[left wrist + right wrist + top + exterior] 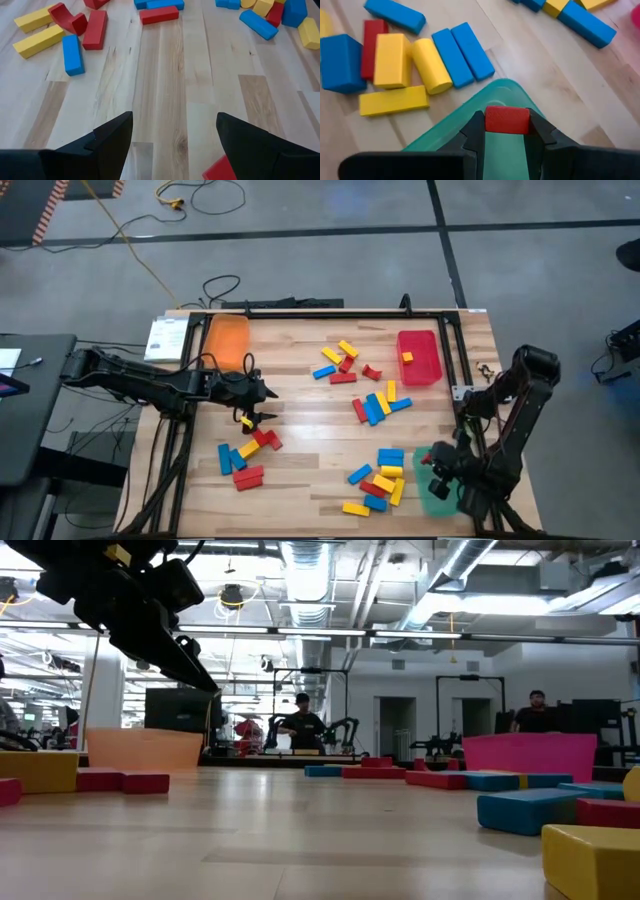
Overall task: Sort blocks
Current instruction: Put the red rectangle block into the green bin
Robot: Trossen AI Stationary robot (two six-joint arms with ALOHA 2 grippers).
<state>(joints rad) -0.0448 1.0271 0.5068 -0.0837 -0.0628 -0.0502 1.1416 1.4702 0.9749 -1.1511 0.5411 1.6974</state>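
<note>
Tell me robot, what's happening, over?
Right gripper shut on red block, over green tray. Left gripper open, empty, above table. Nothing blocking.

The high view looks down at a slant on the whole wooden table [310,395], both arms and the grey floor at 12 o'clock. The low view sits at table-top height, looking level across the boards past blocks to the orange tray [143,748], the pink-red tray [528,752] and a room with two people behind. The left wrist view looks close down over the left gripper [174,131] at planks and blocks. The right wrist view hangs close over the green tray [495,110]. Both wrist views share block clusters with the high view.
</note>
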